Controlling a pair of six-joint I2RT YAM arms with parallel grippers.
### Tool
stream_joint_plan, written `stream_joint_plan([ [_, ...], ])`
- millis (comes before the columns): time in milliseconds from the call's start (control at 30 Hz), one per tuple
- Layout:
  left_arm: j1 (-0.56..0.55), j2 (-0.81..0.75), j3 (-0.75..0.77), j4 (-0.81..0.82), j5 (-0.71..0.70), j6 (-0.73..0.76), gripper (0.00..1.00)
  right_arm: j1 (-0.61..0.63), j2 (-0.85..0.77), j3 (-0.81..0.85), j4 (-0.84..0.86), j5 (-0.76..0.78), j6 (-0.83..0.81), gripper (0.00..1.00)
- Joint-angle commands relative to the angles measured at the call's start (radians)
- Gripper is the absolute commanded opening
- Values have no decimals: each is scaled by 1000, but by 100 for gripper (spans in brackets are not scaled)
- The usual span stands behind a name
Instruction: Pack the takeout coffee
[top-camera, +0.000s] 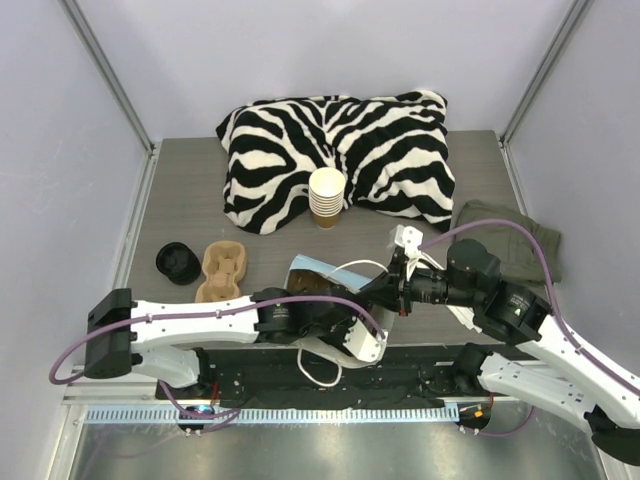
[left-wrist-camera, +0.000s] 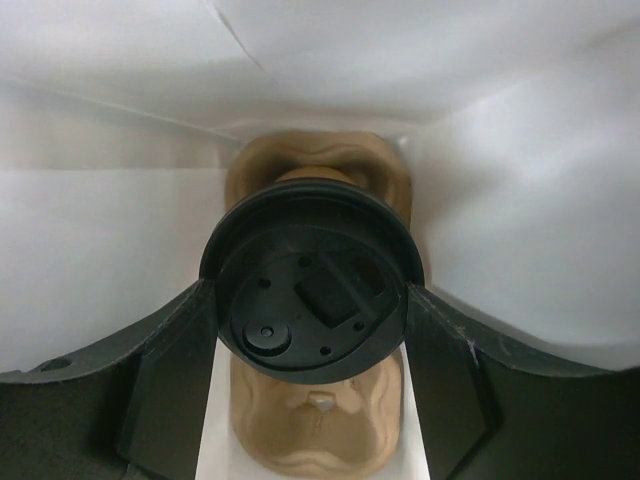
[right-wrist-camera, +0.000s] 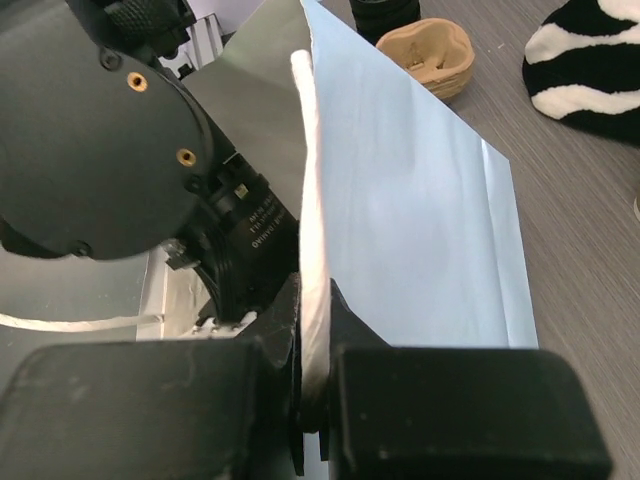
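takeout coffee (left-wrist-camera: 312, 290) in left fingers (left-wrist-camera: 170, 380), inside bag (left-wrist-camera: 520, 200); lid (left-wrist-camera: 270, 250) embossing seemingly illegible

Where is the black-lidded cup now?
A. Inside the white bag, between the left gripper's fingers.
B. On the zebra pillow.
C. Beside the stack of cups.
A: the left wrist view shows the lidded cup held by the left gripper, with the white bag walling it in.

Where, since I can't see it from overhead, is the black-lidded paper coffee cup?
Left wrist view, centre: the black-lidded paper coffee cup is gripped in the left tool, inside the white paper bag, above the tan moulded-pulp cup carrier.
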Motion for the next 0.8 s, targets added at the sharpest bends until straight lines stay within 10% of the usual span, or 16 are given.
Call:
stream_joint_plan([
  [0,54,49,55,-107,59,-4,10,4,28,45,23,2,29,1],
  [767,213,276,173,-245,301,54,13,-169,327,271,-224,-90,-15,1],
])
